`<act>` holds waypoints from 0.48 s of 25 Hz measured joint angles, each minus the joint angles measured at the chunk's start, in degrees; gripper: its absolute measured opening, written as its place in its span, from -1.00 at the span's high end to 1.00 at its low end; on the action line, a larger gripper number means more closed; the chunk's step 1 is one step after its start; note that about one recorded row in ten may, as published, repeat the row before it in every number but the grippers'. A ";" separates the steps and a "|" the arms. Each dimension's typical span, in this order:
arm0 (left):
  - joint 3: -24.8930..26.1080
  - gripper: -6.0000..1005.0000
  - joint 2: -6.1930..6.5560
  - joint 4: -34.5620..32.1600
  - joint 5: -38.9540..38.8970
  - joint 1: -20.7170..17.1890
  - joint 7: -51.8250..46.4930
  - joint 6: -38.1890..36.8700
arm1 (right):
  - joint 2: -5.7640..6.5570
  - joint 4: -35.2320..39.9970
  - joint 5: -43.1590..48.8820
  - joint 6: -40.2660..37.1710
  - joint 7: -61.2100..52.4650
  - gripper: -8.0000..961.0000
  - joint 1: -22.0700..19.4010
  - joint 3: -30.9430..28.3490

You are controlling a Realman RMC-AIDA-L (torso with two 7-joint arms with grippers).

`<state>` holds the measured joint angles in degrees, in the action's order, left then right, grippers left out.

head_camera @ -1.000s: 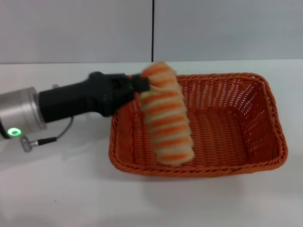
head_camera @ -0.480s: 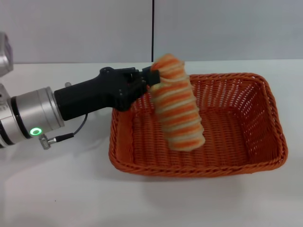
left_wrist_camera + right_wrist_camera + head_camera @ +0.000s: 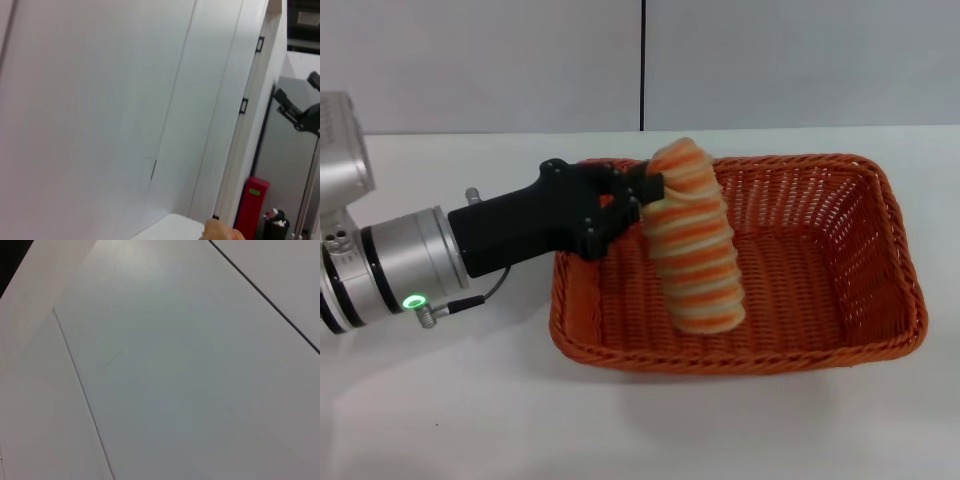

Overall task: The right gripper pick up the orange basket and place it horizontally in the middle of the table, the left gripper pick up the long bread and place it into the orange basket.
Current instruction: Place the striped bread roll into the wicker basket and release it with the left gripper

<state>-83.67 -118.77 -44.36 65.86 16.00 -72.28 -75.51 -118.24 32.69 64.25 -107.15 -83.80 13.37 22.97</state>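
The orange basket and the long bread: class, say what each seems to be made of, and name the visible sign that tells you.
The orange basket looks like woven wicker or plastic rattan: open-weave sloping sides and a braided rim. Which of the two cannot be told.

The long bread, held by the left gripper, looks like a soft matte toy, perhaps foam or plush: ridged orange and cream stripes without gloss.

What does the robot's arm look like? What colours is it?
The left arm is shiny silver metal near the body, with a small glowing green ring light and a thin black cable plugged in beside it. It then turns into a chunky matte black piece ending in the left end effector, which has stubby black fingers. The right arm is not in view.
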 joint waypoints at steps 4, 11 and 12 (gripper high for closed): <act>-0.23 0.77 0.11 -0.16 -0.45 -0.20 0.46 0.09 | 0.03 0.00 0.00 0.25 0.28 -0.68 -0.02 -0.18; 0.25 0.47 0.56 -0.41 -0.43 0.09 1.08 -0.65 | 0.14 0.01 0.55 1.15 1.75 -0.68 0.26 0.08; 0.29 0.38 0.59 -0.41 -0.37 0.06 1.06 -0.63 | 0.13 0.01 0.60 1.30 1.77 -0.68 0.36 0.10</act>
<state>-83.38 -118.18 -44.77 65.48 16.06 -71.22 -76.14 -118.11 32.71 64.85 -105.86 -82.03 13.73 23.07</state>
